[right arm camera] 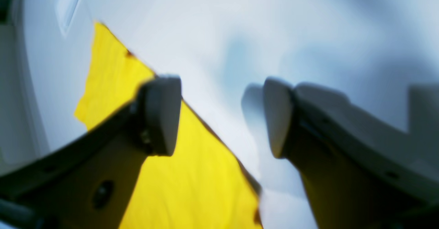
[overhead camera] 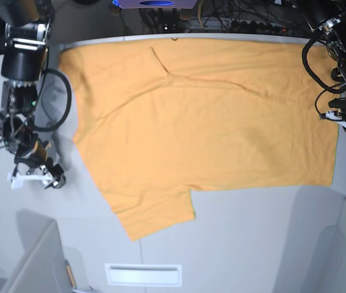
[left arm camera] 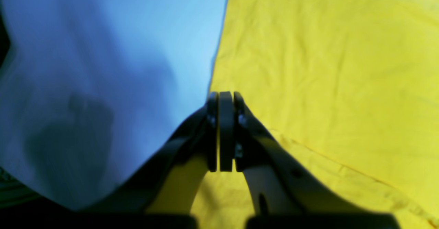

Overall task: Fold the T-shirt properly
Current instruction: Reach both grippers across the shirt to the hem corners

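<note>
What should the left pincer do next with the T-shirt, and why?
Probably open the left pincer and lower it to the T-shirt before gripping. It is shut in the air well above the T-shirt, and the wrist view does not show fabric between its pads. The shirt lies spread flat on the table, and the right pincer is open over bare table beside the cloth.

One T-shirt (overhead camera: 203,122) lies on one table (overhead camera: 252,238); two grippers show, left gripper (left arm camera: 226,133) and right gripper (right arm camera: 223,116).

Left gripper (left arm camera: 226,133) jaws closed — right gripper (right arm camera: 223,116) spread.
</note>
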Controlling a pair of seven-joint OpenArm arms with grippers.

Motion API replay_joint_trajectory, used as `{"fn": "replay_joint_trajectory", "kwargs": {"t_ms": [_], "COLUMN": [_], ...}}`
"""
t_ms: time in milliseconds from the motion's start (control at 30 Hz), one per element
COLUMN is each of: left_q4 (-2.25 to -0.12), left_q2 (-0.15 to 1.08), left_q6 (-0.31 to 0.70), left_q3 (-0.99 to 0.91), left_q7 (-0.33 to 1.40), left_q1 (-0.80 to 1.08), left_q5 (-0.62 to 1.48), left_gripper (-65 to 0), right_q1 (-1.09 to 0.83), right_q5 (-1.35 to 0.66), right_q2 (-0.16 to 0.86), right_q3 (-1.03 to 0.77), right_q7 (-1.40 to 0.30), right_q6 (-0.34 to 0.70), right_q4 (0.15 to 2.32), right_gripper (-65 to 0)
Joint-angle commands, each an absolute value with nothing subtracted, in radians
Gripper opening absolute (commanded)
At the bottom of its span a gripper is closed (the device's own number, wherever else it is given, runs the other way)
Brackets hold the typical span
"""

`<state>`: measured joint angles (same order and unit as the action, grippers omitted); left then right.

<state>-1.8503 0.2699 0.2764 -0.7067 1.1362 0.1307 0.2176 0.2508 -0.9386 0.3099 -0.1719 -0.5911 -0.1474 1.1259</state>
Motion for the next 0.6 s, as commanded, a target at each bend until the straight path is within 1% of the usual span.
{"fn": "replay_joint_trajectory", "kwargs": {"t_ms": [0, 33, 67, 200, 267, 333, 433, 567], "left_q4": [-1.868, -1.868, -1.867, -1.873, -1.868, -1.867, -1.865, -1.865], "left_q2": [0.288, 0.289, 0.291, 0.292, 0.292, 0.291, 0.289, 0.294], "left_q6": [0.271, 0.271, 0.271, 0.271, 0.271, 0.271, 0.271, 0.271], "left_q3": [-0.711, -0.711, -0.713, -0.713, -0.714, -0.725, -0.76, -0.76], "left_q7": [1.121, 1.121, 1.121, 1.116, 1.116, 1.116, 1.116, 1.118], "left_q1": [0.125, 0.125, 0.128, 0.163, 0.168, 0.177, 0.168, 0.165], "left_q5": [0.22, 0.22, 0.217, 0.22, 0.22, 0.22, 0.22, 0.22], "left_gripper": [-65.0, -65.0, -65.0, -65.0, -65.0, -65.0, -65.0, -65.0], "right_q1": [0.314, 0.366, 0.417, 0.607, 0.68, 0.72, 0.736, 0.736], "right_q5": [-0.949, -0.949, -0.949, -0.949, -0.949, -0.949, -0.954, -0.951], "right_q2": [0.329, 0.332, 0.332, 0.325, 0.292, 0.266, 0.222, 0.193], "right_q3": [-0.151, -0.12, -0.088, 0.013, 0.082, 0.171, 0.288, 0.292], "right_q7": [-0.581, -0.581, -0.579, -0.553, -0.516, -0.509, -0.504, -0.499], "right_q6": [-0.139, -0.134, -0.107, 0.104, 0.191, 0.243, 0.249, 0.249], "right_q4": [1.089, 1.02, 0.938, 0.549, 0.397, 0.344, 0.344, 0.343], "right_gripper": [-24.5, -22.7, -21.6, -21.6, -21.8, -21.8, -21.8, -21.8]}}
